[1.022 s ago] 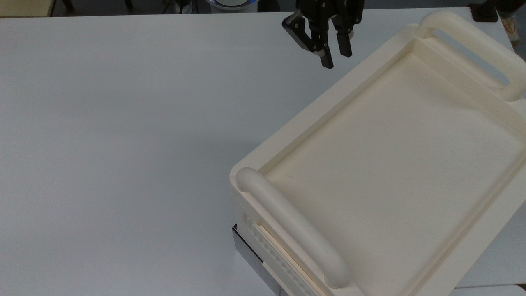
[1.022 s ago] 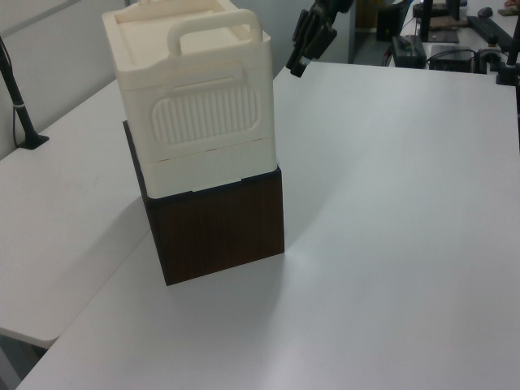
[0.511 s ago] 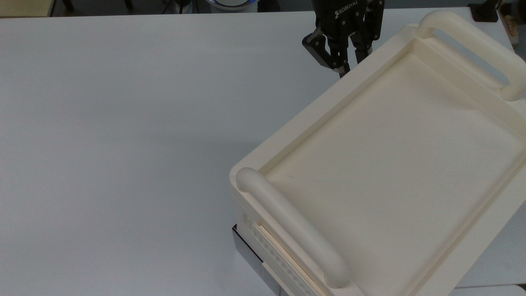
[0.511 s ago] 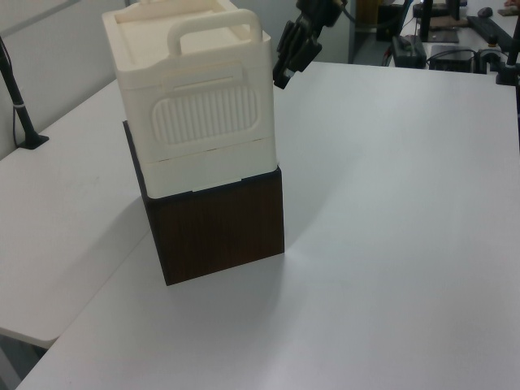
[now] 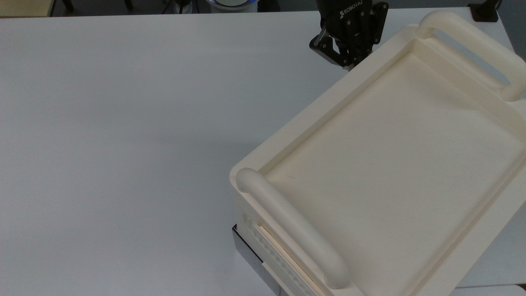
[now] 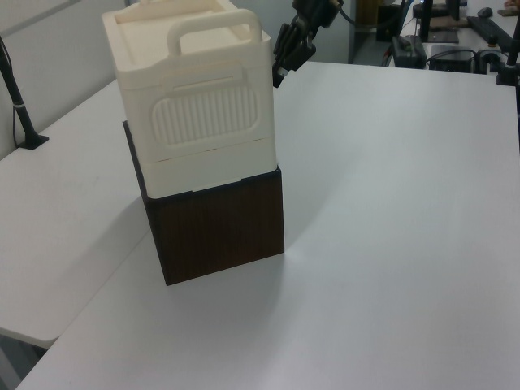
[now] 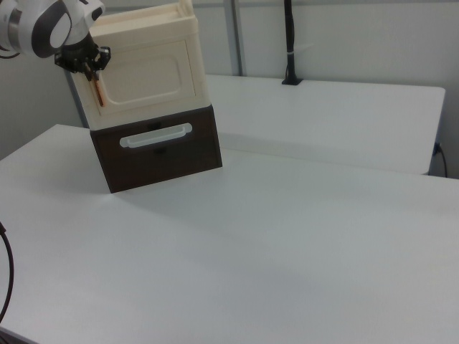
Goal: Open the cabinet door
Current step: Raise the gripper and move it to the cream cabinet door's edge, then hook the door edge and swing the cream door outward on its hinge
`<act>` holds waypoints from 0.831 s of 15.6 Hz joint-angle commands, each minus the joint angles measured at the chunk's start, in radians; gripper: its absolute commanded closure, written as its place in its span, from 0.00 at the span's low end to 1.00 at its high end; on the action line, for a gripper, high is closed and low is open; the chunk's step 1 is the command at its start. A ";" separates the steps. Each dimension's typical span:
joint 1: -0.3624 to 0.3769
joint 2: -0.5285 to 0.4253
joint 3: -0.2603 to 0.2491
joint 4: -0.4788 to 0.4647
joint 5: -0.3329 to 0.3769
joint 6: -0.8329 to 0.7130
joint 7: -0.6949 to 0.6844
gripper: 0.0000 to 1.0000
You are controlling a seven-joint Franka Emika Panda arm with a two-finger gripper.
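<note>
In the top view, the gripper is found at the upper right, pressed close against the outer rim of the cabinet, whose recessed top is bounded by two thick rounded handles; the fingertips are hidden below the rim there, so the width of the jaws cannot be told from above. The placement is judged to suit a reach down the side face where the door sits. The white table is seen around the cabinet. In the left view, the gripper is seen just beside the cabinet's far upper corner, angled downward toward the hidden front face; the ribbed side panel and the dark brown base beneath it are turned toward this camera. In the right view, the cabinet door is shown shut, flat against the cream front, above the dark drawer with its pale bar handle. The gripper is held at the door's edge on the right view's left, directly at the top of the copper strip handle. The jaws appear narrow around that strip, though a firm hold cannot be confirmed. The position is judged chosen so that the free edge, away from the hinge, may be pulled outward.
</note>
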 commanded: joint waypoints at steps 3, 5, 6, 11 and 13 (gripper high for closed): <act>0.003 0.003 -0.007 0.009 -0.003 0.007 0.009 0.95; -0.005 -0.017 -0.007 -0.008 -0.002 0.001 0.009 0.95; -0.014 -0.032 -0.009 -0.024 -0.002 -0.002 0.009 0.95; -0.081 -0.092 -0.010 -0.054 -0.001 -0.149 0.008 0.94; -0.103 -0.104 -0.010 -0.055 -0.001 -0.191 0.009 0.93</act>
